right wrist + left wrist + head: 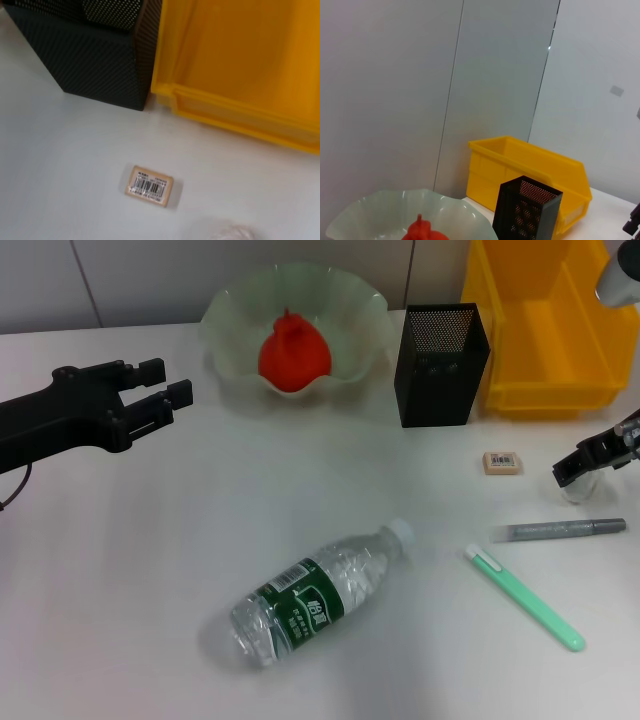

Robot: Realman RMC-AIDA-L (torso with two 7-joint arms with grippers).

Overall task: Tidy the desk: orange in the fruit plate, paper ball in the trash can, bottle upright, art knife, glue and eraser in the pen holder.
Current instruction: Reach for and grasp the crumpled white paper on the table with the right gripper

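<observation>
A white tabletop (120, 570) seen from above. Along its far edge sits a pale green bowl (232, 310) with a wavy rim, and the orange (294, 352) rests inside it. Beside the bowl, toward the far right corner, stands the black mesh pen holder (442, 365), upright, with the yellow bin (545, 330) just beside it in that corner. No paper can be seen inside the bin.

In the middle of the tabletop, nearer the front edge, the water bottle (320, 592) lies on its side, its white cap pointing toward the far right. To its right lie a mint-green pen-shaped tool (525, 597) and, beyond that, a grey marker-like stick (558, 529), both flat on the surface near the right edge. The small beige eraser (502, 462) lies flat between the pen holder and those tools, barcode label facing up.

The left gripper (165, 392) hovers over the left side of the tabletop, near the bowl, fingers spread apart and holding nothing. The right gripper (585, 465) is at the right edge, just beside the eraser, low over a small whitish object (577, 490) that is partly hidden; whether its fingers are spread or pressed together cannot be made out.
</observation>
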